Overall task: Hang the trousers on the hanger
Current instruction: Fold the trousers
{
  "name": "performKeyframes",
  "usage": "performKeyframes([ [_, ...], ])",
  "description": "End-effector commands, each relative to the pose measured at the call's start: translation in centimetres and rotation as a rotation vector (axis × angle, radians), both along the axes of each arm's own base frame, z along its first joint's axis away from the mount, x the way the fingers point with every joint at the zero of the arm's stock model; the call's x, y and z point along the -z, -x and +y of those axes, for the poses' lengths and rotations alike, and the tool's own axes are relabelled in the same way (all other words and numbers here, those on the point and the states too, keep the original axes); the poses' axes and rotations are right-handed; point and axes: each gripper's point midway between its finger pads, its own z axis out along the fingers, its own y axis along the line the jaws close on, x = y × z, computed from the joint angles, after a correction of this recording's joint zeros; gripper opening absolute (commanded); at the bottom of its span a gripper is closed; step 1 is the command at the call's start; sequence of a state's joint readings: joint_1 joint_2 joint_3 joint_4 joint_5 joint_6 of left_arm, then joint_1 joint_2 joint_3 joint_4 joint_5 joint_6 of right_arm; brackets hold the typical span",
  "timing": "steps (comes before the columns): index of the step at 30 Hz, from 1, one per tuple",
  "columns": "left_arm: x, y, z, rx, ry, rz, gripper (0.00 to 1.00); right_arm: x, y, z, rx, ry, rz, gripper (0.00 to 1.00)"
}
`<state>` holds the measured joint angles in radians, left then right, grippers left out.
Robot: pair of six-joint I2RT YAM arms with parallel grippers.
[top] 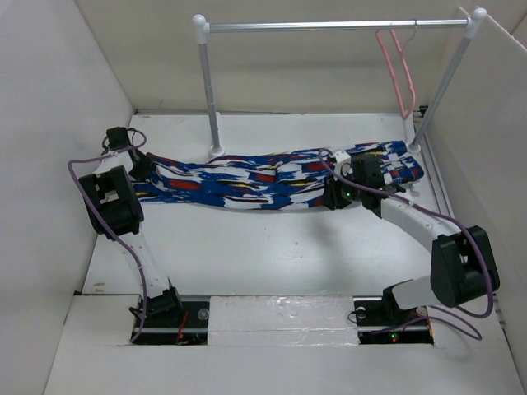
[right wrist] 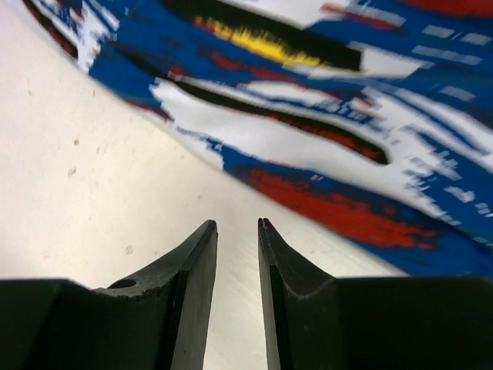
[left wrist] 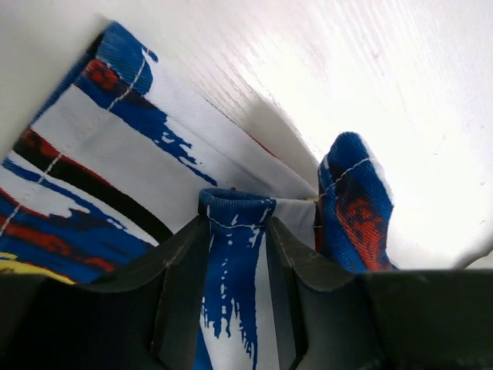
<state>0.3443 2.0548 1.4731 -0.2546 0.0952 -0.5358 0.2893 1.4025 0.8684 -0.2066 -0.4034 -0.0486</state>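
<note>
Left jaws pinch a fold of trousers (left wrist: 230,301)

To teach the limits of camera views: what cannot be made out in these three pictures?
Top view: the right arm covers part of the trousers; the hanger hangs edge-on, its shape unclear.
Left wrist view: the fold in the left gripper hides the cloth behind; the frame's edges cut off the rest.
Right wrist view: the trousers' print is blurred, cut off at top and right.
</note>
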Motion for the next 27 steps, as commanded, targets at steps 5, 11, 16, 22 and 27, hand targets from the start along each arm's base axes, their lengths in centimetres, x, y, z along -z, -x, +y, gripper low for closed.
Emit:
performKeyframes([
  [5, 0.7, -0.5, -0.3, -0.010, 0.023, -0.003, 0.24, -0.7, 0.4, 1.0, -0.008, 0.034, -0.039, 0.34],
  [11, -0.8, -0.1, 0.3, -0.032, -0.008, -0.009, 0.00, -1.5, 0.2, 0.5, 0.001, 0.060, -0.065, 0.34],
  [16, -6.9, 1.2, 1.6, -0.097, -0.110, -0.085, 0.00, -0.3, 0.2, -0.4, 0.010, 0.084, -0.039, 0.35],
  [22, -9.1, 6.4, 4.5, -0.267, -0.213, -0.108, 0.00, -0.6, -0.2, -2.0, 0.007, 0.095, -0.050, 0.37],
  [27, -4.5, 11.2, 5.2, -0.347, -0.234, 0.068, 0.00, -0.8, -0.9, -4.9, 0.051, 0.109, -0.032, 0.41],
])
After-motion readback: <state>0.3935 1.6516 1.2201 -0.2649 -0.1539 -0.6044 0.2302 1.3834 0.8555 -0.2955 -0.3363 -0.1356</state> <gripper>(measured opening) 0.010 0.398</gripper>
